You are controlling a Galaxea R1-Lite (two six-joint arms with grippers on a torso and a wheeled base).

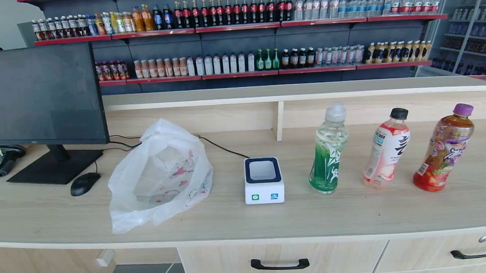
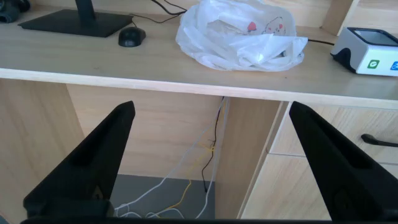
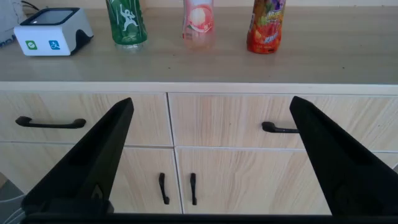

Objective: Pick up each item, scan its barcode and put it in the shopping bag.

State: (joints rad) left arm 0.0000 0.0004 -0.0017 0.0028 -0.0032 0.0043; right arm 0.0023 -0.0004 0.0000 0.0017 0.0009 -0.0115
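Note:
Three bottles stand in a row on the wooden counter [image 1: 247, 219]: a green-labelled bottle [image 1: 328, 153] [image 3: 126, 22], a pink one with a black cap [image 1: 387, 149] [image 3: 198, 22], and a red-orange one with a purple cap [image 1: 444, 149] [image 3: 267, 25]. Left of them sits the white barcode scanner [image 1: 263, 180] [image 2: 367, 50] [image 3: 53, 31], then the white plastic shopping bag [image 1: 161, 174] [image 2: 242, 34], mouth open. My left gripper [image 2: 208, 168] points level, open, short of the counter edge, in front of the bag. My right gripper [image 3: 208, 168] is open too, level in front of the counter, just above the height of its top.
A monitor [image 1: 37, 97] on its stand, a mouse [image 1: 84, 183] and a handheld scanner [image 1: 7, 159] occupy the counter's left end. A raised ledge [image 1: 299, 92] runs behind. Drawers with black handles [image 1: 279, 264] sit below; cables [image 2: 205, 155] hang under the counter.

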